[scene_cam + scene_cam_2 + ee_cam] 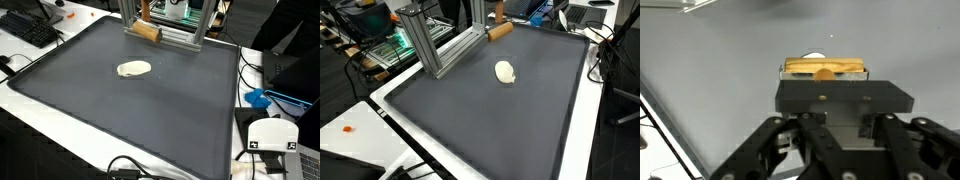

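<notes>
Squeezes a hand tool with a wooden roller (pixel 840 66) tight in the gripper (pixel 824 71), by its handle side. Points toward 12 o'clock in the wrist view, with the black gripper body low at 6 o'clock and the grey mat (pixel 710 60) behind. Holds the roller level, long side running from 9 to 3 o'clock. In both exterior views, shows the roller (pixel 147 31) (pixel 500 30) at the mat's 12 o'clock edge, just beside a metal frame (pixel 175 33). Has a soft cream lump (pixel 134 68) lying alone near the mat's middle, at about 6 o'clock from the roller and well apart from it. Cannot tell from the exterior views how the arm bends, or whether the roller rests on the mat.
</notes>
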{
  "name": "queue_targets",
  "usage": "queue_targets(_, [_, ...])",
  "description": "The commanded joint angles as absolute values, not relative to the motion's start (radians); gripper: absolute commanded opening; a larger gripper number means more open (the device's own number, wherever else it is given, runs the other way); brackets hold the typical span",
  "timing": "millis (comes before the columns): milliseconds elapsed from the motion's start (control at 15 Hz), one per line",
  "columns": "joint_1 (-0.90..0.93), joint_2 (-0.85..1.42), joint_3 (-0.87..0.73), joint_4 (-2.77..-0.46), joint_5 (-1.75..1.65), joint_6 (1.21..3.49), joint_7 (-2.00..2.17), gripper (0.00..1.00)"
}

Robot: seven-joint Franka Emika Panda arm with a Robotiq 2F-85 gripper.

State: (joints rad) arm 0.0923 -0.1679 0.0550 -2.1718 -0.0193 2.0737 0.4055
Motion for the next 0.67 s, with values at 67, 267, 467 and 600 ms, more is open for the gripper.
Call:
queue_targets(67, [0.093,-0.312,0.084,-2.263,0.012,2.054,0.305,0.22])
queue_targets(267, [0.100,-0.384,0.101,-2.310,0.019,2.039,0.273,0.22])
queue_targets(467, [0.109,-0.456,0.110,-2.355,0.040,2.014,0.252,0.22])
queue_targets(600, [0.118,-0.502,0.113,-2.385,0.058,2.000,0.238,0.22])
